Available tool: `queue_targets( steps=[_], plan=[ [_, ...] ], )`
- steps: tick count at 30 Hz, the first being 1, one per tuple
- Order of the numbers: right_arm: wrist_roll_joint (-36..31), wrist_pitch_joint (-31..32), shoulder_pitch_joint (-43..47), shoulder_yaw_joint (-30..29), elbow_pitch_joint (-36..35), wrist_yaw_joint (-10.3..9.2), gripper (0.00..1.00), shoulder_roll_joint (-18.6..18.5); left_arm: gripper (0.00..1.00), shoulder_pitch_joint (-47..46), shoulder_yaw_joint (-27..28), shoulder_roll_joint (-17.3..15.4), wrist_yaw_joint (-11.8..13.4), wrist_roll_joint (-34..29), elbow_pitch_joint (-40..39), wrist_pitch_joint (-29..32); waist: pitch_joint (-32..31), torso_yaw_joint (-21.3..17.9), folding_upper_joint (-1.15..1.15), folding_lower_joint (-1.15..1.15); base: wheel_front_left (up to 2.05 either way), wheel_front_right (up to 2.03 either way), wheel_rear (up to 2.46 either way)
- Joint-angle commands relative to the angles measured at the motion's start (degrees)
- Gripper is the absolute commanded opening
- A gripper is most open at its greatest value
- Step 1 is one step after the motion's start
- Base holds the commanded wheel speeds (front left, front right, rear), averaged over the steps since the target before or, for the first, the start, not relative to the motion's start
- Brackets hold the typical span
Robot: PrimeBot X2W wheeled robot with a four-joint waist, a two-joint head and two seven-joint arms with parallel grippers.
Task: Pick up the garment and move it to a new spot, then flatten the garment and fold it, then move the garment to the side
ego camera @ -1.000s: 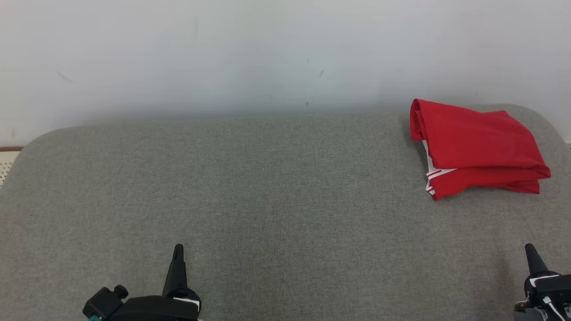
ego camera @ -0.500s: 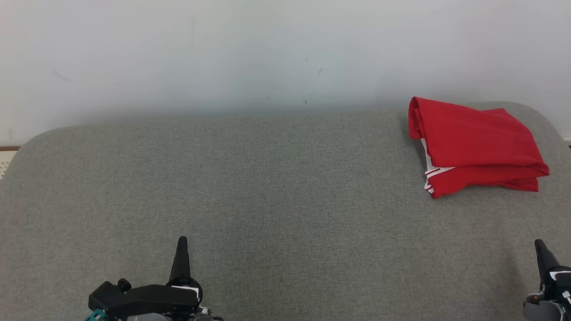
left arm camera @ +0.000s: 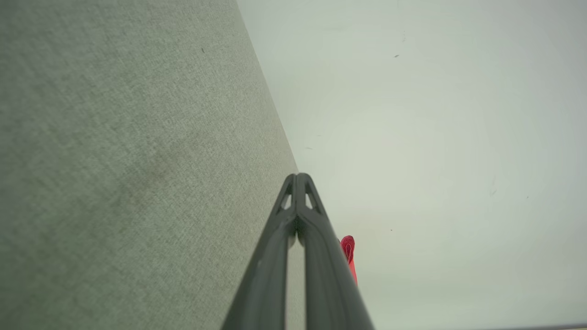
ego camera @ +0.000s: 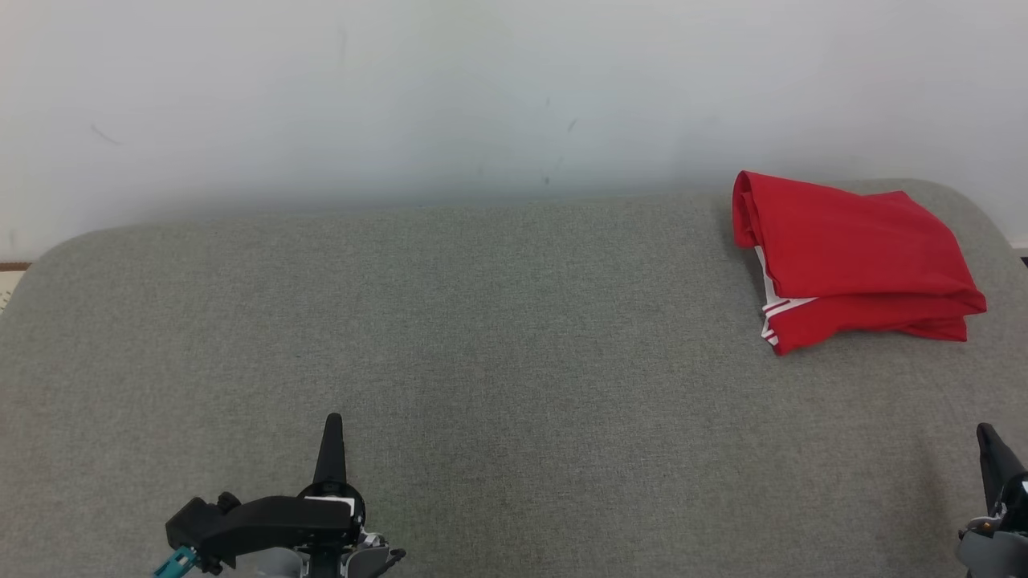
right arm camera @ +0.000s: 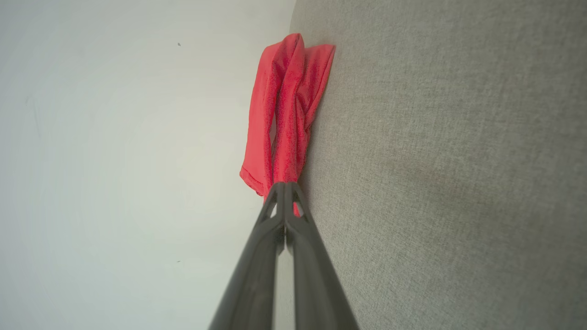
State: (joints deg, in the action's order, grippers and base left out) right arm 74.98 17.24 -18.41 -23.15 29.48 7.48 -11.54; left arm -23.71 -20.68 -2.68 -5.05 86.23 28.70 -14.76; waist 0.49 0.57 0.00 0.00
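Left jaws first: in the left wrist view the two long dark fingers [left arm camera: 316, 220] are pressed together tip to tip, closed on nothing. Over to the right jaws, same story. Their fingers [right arm camera: 300, 215] meet at the tips and grip nothing.

In the head view both sets of jaws sit low at the near edge of the grey fabric-covered bench [ego camera: 498, 337], the left finger [ego camera: 330, 449] pointing away from the robot and the right finger [ego camera: 994, 461] just peeking in at the corner.

Now the prize: the red folded garment with white stripes [ego camera: 851, 257] lies at the far right of the bench, close to the pale wall [ego camera: 482, 96]. It's well apart from both sets of jaws, and the right is clearly the nearer. From the right jaws it lies straight ahead and a touch to the left, and the right wrist view has it dead in line with the fingers [right arm camera: 286, 105]. Its long axis runs across the bench, left to right, with the white-striped edge on the near left corner.

Bare grey fabric lies between, so nothing blocks a reach. By my reading the garment already looks folded and set aside, so any further reach belongs to the right arm.
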Motion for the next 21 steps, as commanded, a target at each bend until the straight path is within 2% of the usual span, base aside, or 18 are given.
queue_targets(
  steps=[1,21],
  plan=[
    [1.3,0.6,-1.1,-0.7,0.2,0.02,0.0,-0.6,0.0,-1.3,-0.4,-0.3,-0.5,1.6,0.3,-0.3,0.0,0.0,0.0,0.0,0.0,0.0,0.0],
    [9.1,4.6,-3.5,-5.0,2.7,0.02,0.0,-1.0,0.0,-4.7,-3.2,-0.3,-1.7,11.9,3.6,-0.3,0.4,-0.4,0.0,0.0,0.0,0.0,0.0]
  ],
)
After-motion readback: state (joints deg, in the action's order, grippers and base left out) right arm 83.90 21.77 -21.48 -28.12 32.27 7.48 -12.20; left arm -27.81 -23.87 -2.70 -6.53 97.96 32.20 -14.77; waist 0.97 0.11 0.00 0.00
